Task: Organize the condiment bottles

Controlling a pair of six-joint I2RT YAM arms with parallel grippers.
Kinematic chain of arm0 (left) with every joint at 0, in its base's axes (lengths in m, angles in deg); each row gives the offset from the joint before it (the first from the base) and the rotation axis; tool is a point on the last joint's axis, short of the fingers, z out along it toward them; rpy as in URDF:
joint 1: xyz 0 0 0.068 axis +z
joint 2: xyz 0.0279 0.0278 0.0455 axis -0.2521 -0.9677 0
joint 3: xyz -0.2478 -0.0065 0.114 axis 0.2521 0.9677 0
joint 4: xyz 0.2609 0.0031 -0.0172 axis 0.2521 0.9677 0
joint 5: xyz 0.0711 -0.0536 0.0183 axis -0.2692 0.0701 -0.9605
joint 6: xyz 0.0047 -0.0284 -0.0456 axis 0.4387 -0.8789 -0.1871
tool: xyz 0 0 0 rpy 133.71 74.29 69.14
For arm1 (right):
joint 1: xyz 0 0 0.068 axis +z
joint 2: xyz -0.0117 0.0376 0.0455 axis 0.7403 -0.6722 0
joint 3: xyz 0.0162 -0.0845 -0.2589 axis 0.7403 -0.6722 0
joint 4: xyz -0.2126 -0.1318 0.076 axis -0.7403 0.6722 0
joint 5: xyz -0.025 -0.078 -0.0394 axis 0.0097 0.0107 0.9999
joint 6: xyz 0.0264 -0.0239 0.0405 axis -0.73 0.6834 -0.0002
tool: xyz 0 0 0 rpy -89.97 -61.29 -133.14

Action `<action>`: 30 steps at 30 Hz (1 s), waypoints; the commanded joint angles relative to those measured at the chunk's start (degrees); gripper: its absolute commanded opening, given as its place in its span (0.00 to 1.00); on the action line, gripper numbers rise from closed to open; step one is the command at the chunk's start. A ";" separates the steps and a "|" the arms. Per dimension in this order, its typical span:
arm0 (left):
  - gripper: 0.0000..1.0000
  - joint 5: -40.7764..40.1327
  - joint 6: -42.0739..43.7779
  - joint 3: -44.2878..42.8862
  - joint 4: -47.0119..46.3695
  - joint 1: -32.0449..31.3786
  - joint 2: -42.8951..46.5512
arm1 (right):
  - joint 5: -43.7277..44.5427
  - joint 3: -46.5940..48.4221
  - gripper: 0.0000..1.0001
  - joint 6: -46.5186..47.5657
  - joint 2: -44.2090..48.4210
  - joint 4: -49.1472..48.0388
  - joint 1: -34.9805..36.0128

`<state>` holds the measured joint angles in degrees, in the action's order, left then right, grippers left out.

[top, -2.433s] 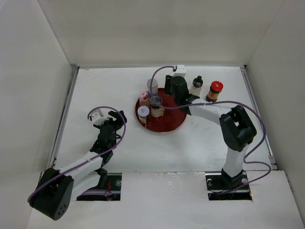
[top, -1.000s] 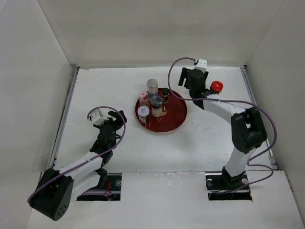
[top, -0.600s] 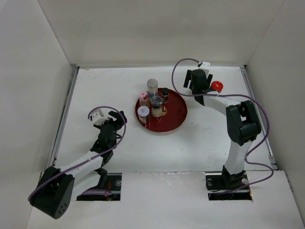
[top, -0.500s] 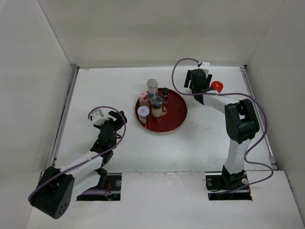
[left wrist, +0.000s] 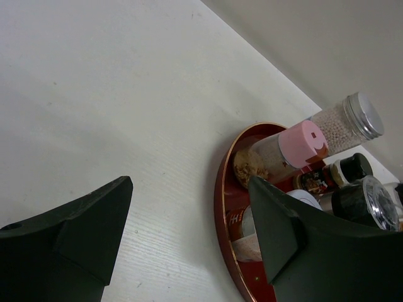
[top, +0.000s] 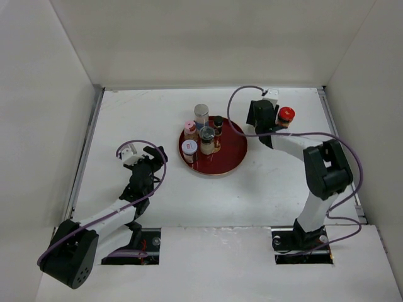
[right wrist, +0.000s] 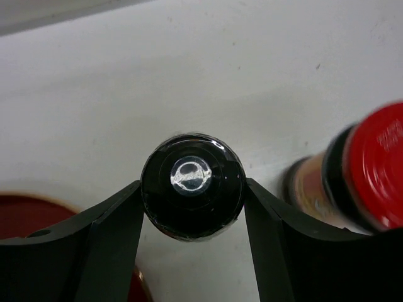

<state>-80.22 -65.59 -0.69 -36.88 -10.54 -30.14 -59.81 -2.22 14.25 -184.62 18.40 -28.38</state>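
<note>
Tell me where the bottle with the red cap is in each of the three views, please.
Top external: the red-capped bottle stands right of the red tray, off it.
Left wrist: not in it; the tray's rim shows.
Right wrist: right edge, beside the black-capped bottle between the right fingers.
Shared landmark: the red tray, bottom left here.

white flat table [left wrist: 94, 94]: matt, faintly grained | round red tray [left wrist: 220, 189]: glossy, smooth | silver-capped clear jar [left wrist: 345, 123]: ribbed metallic lid | pink-capped clear jar [left wrist: 281, 154]: smooth plastic lid | black-capped bottle [right wrist: 192, 185]: glossy faceted top
</note>
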 commanded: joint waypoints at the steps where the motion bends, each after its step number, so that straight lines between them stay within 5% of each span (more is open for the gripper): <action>1: 0.73 0.67 -0.45 -0.72 -2.92 0.23 0.35 | 1.44 -5.45 0.55 -0.26 12.02 -6.84 5.17; 10: 0.73 0.67 -0.45 -0.63 -2.92 0.05 0.44 | 4.78 -18.39 0.57 -3.87 24.43 -6.58 19.76; 24: 0.73 0.67 -0.45 -0.36 -2.92 -0.12 1.14 | 4.60 -18.31 0.59 -6.51 16.26 -7.28 33.31; 30: 0.73 0.59 -0.54 -0.36 -2.92 -0.30 1.32 | 5.31 -19.53 0.94 -5.63 19.59 -6.58 33.84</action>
<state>-80.15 -65.61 -0.66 -36.88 -10.56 -30.03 -55.63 -22.39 8.89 -168.25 15.34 4.86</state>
